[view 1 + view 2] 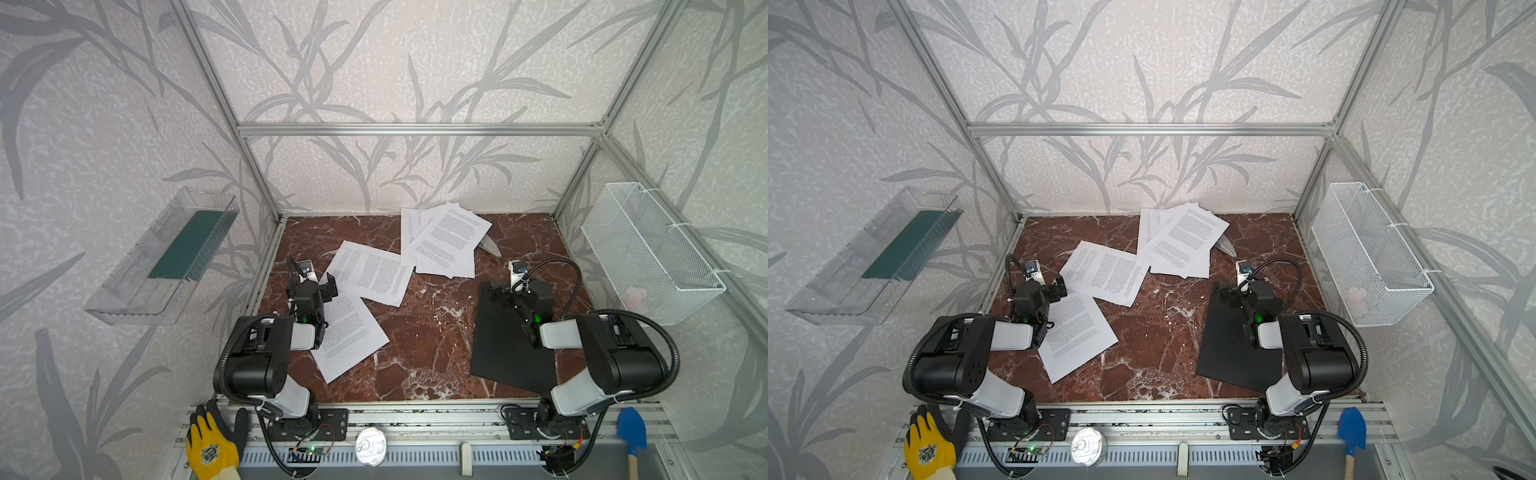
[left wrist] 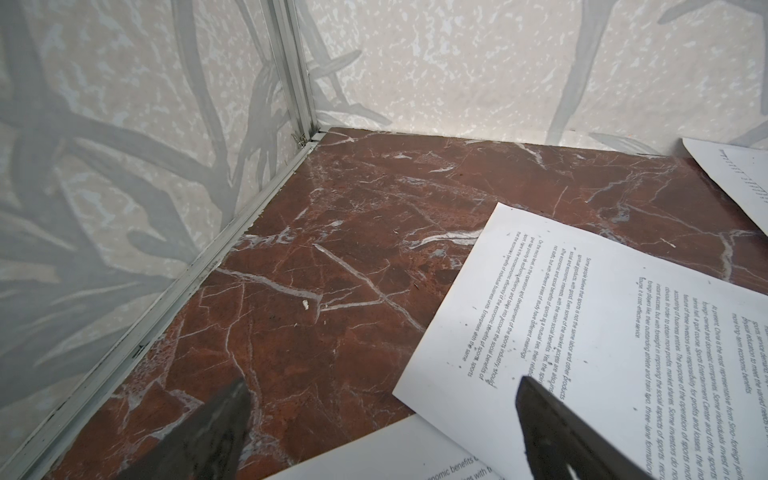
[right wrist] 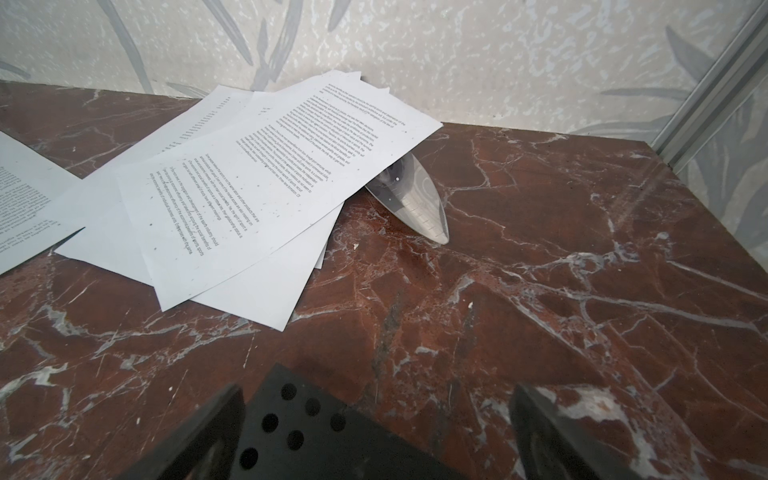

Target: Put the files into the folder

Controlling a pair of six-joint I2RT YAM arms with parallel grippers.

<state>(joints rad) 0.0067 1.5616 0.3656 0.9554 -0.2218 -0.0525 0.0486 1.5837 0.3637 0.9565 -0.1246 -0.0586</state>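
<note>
White, densely printed files lie scattered over the marble counter, from back centre to front left. The matte-black folder lies flat at right. Above a sheet's edge the left tool gapes wide and empty, as does the right tool over the folder's far corner.

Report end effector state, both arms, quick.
Left end effector: open, holding nothing, by a paper sheet.
Right end effector: open, holding nothing, above a corner of the folder.
</note>
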